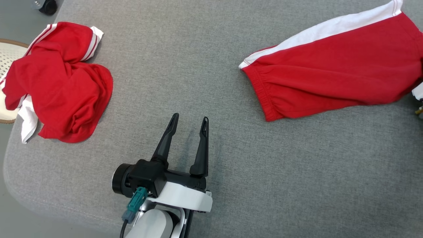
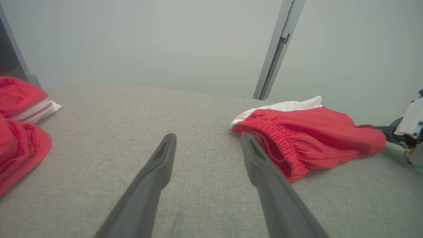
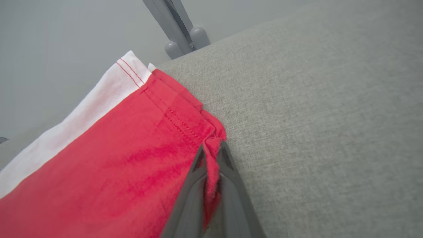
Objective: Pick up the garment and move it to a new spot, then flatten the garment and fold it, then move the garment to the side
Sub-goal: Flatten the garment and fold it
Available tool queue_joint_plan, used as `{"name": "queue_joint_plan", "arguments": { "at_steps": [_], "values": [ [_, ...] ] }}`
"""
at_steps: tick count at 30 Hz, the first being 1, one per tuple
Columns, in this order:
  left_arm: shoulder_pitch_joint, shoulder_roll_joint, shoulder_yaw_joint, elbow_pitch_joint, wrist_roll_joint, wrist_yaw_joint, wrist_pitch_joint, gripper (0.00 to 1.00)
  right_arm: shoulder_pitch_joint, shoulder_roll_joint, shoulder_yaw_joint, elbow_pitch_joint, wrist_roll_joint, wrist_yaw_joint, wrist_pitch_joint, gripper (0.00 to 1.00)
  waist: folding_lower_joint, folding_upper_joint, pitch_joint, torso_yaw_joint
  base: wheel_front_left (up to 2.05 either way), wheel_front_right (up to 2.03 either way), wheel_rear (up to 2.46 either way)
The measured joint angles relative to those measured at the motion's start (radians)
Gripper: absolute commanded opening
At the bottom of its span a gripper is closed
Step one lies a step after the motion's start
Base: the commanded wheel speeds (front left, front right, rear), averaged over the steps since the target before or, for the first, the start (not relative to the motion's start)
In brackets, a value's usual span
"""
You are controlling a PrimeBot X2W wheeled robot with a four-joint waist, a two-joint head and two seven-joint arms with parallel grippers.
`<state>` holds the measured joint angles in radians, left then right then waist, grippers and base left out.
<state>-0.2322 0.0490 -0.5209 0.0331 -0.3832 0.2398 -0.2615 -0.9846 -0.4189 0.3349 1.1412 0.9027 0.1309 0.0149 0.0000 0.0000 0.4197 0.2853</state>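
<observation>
1. Your work surface is the grey cushion (image 1: 231,158).
2. The red shorts (image 1: 330,76), with a white side stripe, lie mostly flat at the cushion's far right corner. The elastic waistband points toward the middle.
3. A second red garment (image 1: 59,86) sits crumpled at the left edge, partly overhanging it.
4. Your left gripper (image 1: 190,118) is by the near edge with its fingers spread, clear of both garments.
5. Your right gripper (image 3: 212,148) is at the right edge, pinching a hem corner of the shorts.
</observation>
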Motion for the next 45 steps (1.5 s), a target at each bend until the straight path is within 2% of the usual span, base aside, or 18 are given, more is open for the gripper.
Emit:
{"name": "queue_joint_plan", "arguments": {
  "at_steps": [8,20,35,40,45],
  "values": [
    [-0.002,0.0,0.015,0.002,0.02,0.0,0.0,1.0,0.072,0.014,0.014,-0.127,0.092,0.0,-0.093,0.0,0.0,0.0,0.0,-0.042,0.0,0.0,0.0],
    [0.015,-0.001,0.049,0.014,0.051,-0.01,0.0,1.0,0.304,0.026,0.055,-0.324,0.225,0.0,-0.235,0.0,0.0,0.0,-0.06,-0.143,0.0,0.0,0.0],
    [0.064,0.0,0.074,0.031,0.065,-0.028,0.0,1.0,0.487,0.004,0.023,-0.339,0.273,0.0,-0.272,0.0,0.0,0.0,-0.16,-0.248,0.0,0.0,0.0],
    [0.064,-0.001,0.072,0.037,0.065,-0.036,0.0,1.0,0.488,0.009,0.021,-0.322,0.265,0.0,-0.274,0.0,0.0,0.0,-0.182,-0.262,0.0,0.0,0.0],
    [0.065,-0.001,0.069,0.043,0.063,-0.038,0.0,1.0,0.487,0.014,0.014,-0.356,0.248,0.0,-0.275,0.0,-0.0001,0.0,-0.2,-0.256,0.0,0.0,0.0]
  ]
}}
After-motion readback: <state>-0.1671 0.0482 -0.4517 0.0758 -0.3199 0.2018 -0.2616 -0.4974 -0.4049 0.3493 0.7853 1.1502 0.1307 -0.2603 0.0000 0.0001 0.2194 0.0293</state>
